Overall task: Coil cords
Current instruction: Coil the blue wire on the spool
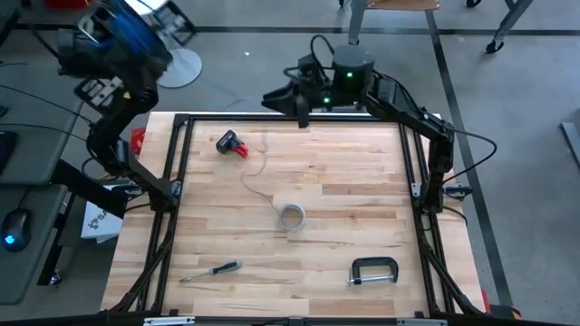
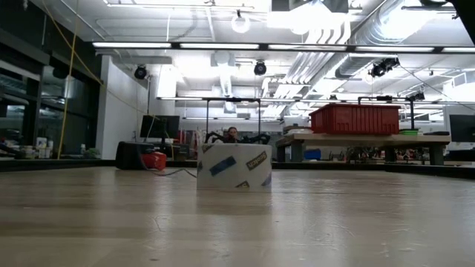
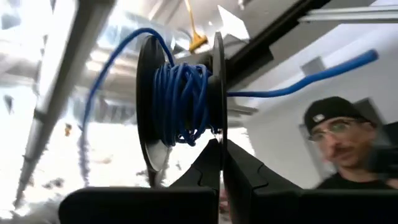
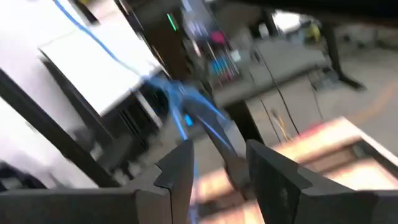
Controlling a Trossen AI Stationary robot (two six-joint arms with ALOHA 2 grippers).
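While my left tool [image 3: 221,146] pinches the black spool [image 3: 180,102] of blue cord [image 3: 180,99] high off the worktop's [image 1: 344,190] left corner, my right tool [image 4: 217,165] gapes empty; I should keep turns snug, and the pale cord [image 1: 254,177] awaits

Industrial lab: exposed ceiling ducts [image 2: 386,30], workbenches [image 2: 364,139], red bin [image 2: 355,119].

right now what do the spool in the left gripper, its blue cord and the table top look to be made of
The spool in the left gripper: probably black plastic, with thin, smooth, faintly glossy flanges. Blue cord: likely plastic-jacketed wire, with a smooth sheen, and its free end holds a curve. Table top: pale wood, seemingly butcher block, showing plank seams and grain, matt.
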